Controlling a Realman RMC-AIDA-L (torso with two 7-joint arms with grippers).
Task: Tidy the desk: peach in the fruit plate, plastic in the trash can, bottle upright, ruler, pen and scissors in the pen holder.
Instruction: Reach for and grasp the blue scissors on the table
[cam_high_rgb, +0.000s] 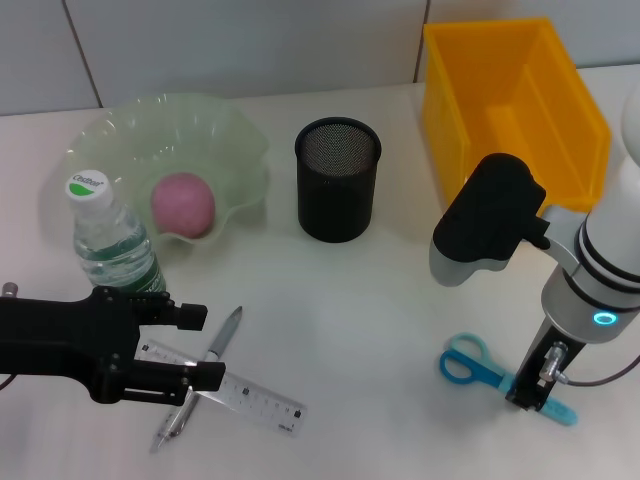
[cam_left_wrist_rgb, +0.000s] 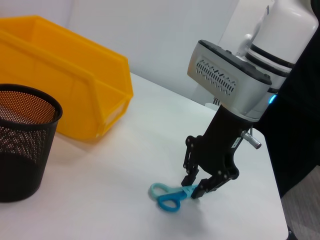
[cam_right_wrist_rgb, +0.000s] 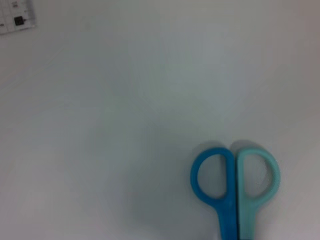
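Reaching down to the white tabletop (cam_high_rgb: 380, 320), the right claw (cam_left_wrist_rgb: 196, 187) has its fingers closed around the blue scissors (cam_left_wrist_rgb: 168, 196) just past the handles. The left claw (cam_high_rgb: 200, 345) hovers spread open over the ruler (cam_high_rgb: 255, 398) and pen (cam_high_rgb: 205, 370). A peach (cam_high_rgb: 183, 204) sits in the green fruit plate (cam_high_rgb: 240, 135); the mesh pen holder (cam_high_rgb: 338, 180) and yellow bin (cam_high_rgb: 515, 100) look empty. The upright bottle (cam_high_rgb: 112, 240) has a green cap label, unreadable.

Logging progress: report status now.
Right gripper down around the scissors on the desk. Left gripper open over ruler and pen. Nothing blocking.
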